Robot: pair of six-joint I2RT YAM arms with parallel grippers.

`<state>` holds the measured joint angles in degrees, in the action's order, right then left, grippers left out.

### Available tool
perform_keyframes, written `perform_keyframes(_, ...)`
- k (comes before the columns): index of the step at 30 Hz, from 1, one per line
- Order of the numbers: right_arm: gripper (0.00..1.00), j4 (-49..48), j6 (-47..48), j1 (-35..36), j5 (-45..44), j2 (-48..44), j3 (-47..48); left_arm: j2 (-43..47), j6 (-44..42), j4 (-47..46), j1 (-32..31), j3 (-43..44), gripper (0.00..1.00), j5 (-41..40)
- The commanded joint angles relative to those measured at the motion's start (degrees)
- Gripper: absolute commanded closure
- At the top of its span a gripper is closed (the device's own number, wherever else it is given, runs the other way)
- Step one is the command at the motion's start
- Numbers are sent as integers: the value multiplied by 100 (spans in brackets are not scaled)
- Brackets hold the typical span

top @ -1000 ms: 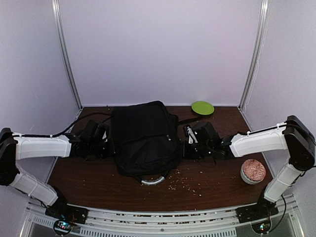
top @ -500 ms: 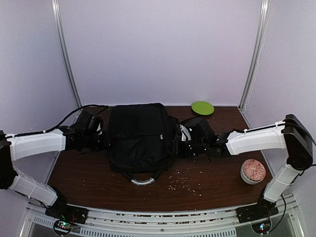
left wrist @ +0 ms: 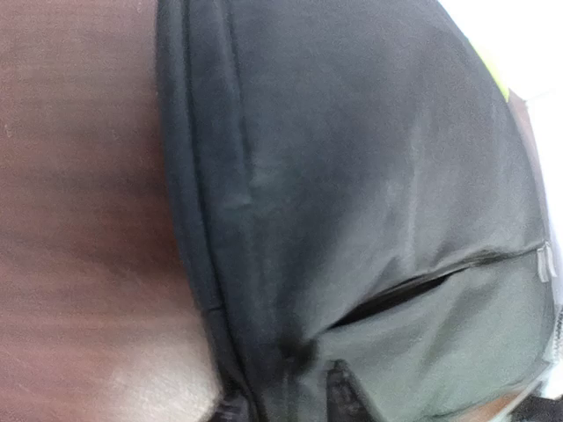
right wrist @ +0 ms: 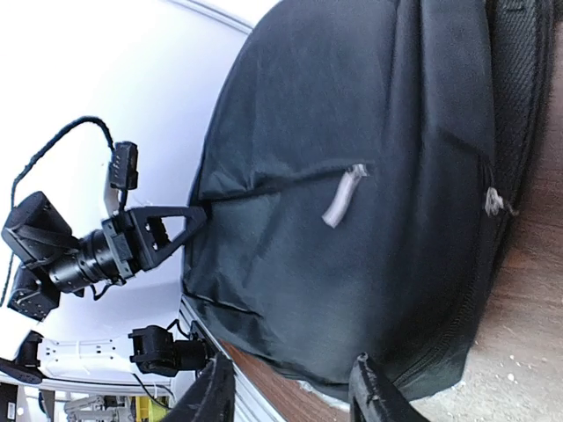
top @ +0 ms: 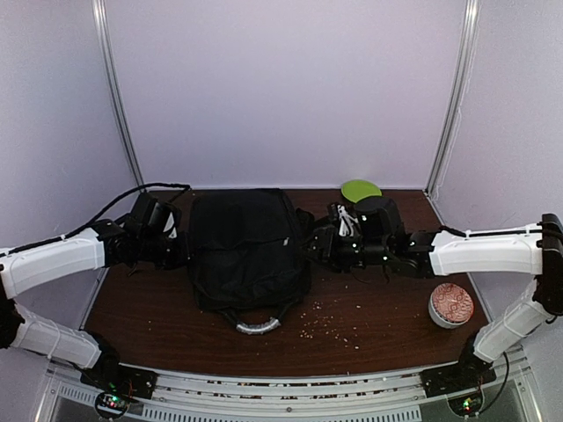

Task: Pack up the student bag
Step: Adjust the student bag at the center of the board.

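Note:
The student bag, large, black and soft, lies flat in the middle of the table with its grey handle toward me. My left gripper is at the bag's left edge. In the left wrist view its fingertips press into a fold of the bag and pinch it. My right gripper is by the bag's right edge. In the right wrist view it is open and empty, with the bag and a grey zipper pull beyond it.
A green plate sits at the back right. A patterned bowl stands at the front right. Crumbs are scattered in front of the bag. White walls enclose the back and both sides.
The bag has slid left and turned straighter. My left gripper has moved back along its left edge. My right arm has swung toward the back right.

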<state>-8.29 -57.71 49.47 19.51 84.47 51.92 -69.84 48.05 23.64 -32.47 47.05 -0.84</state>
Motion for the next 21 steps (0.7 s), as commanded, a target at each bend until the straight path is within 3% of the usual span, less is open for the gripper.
perform_keyframes(1, 53, 232, 681, 19, -523, -683, -273, 346, -123, -886, -50, -194, 59, 170)
perform_keyframes(4, 53, 369, 698, 27, -619, -814, -619, 537, -196, -935, -76, -508, 35, 118)
perform_keyframes(8, 53, 51, 656, 163, -840, -786, -1140, 651, -174, -1034, -299, -962, 25, -61)
perform_keyframes(15, 55, -1302, 120, 503, -810, -139, -1586, 446, 156, -1236, -1067, -1142, 27, -292)
perform_keyframes(21, 55, -1745, -66, 586, -811, 248, -1539, 38, 577, -1520, -1130, -1234, 37, -394)
